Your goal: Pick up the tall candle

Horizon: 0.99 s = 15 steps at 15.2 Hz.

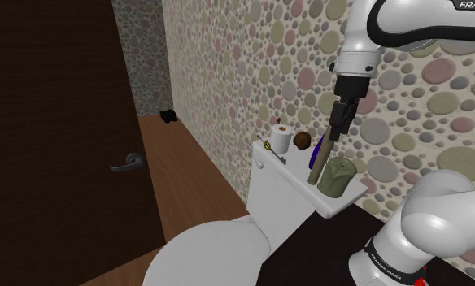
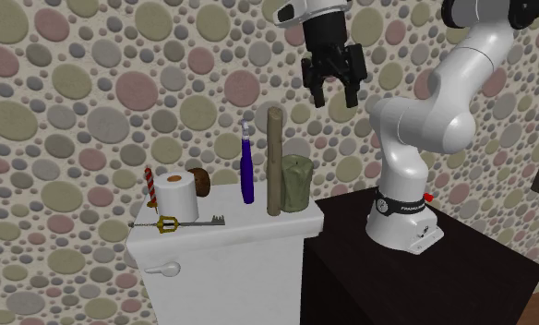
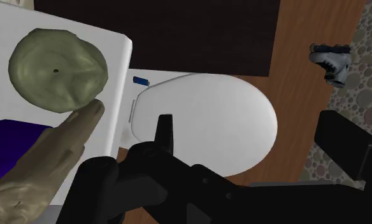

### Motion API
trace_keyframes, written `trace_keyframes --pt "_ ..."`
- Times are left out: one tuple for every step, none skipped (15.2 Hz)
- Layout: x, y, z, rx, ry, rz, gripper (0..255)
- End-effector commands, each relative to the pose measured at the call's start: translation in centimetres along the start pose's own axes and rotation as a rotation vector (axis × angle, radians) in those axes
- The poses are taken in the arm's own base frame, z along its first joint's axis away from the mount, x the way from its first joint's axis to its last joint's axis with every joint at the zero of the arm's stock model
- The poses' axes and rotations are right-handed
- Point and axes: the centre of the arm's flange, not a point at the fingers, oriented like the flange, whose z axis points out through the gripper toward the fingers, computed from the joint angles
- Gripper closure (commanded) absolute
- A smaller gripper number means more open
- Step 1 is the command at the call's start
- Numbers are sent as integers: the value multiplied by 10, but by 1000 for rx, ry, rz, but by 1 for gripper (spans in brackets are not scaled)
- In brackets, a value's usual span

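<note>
**Shoulder view:** the gripper (image 1: 339, 126) hangs above the tall candle (image 1: 323, 156), which stands upright near the stand-side end of the tank lid (image 1: 289, 191), between the purple bottle (image 1: 312, 165) and the green candle (image 1: 338, 176).

**Second exterior view:** the jaws are parted and empty.

**Wrist view:** the candle lies beside the fingers, not between them. A straight descent risks striking it and toppling it off the lid.

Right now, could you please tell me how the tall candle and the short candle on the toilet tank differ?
The tall candle is a thin tan column; the short candle is a wide, lumpy olive-green block. The tall candle tops the purple bottle beside it; the short candle ends far lower. Both stand upright, side by side, on the white tank lid.
</note>
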Motion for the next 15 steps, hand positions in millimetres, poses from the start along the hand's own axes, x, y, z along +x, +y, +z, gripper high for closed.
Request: trace_keyframes --pt "0 0 0 0 0 0 0" --pt "2 11 -2 -11 10 -11 0" --pt "4 22 -4 -23 20 -21 0" --pt "6 32 -6 -34 31 -32 0" --pt "9 43 -8 -46 41 -43 0" --pt "11 53 -11 -57 51 -53 0" --pt "14 64 -13 -68 61 -64 0" --pt "16 75 -16 -80 71 -75 0" --pt "19 85 -19 -91 81 -85 0" --pt "22 95 -22 -103 92 -96 0" --pt "25 106 -25 -114 102 -107 0" --pt "27 116 -28 -125 112 -118 0" --pt "30 126 -32 -137 122 -128 0" --pt "31 127 -32 -138 123 -129 0" --pt "31 128 -27 -138 123 -129 0"
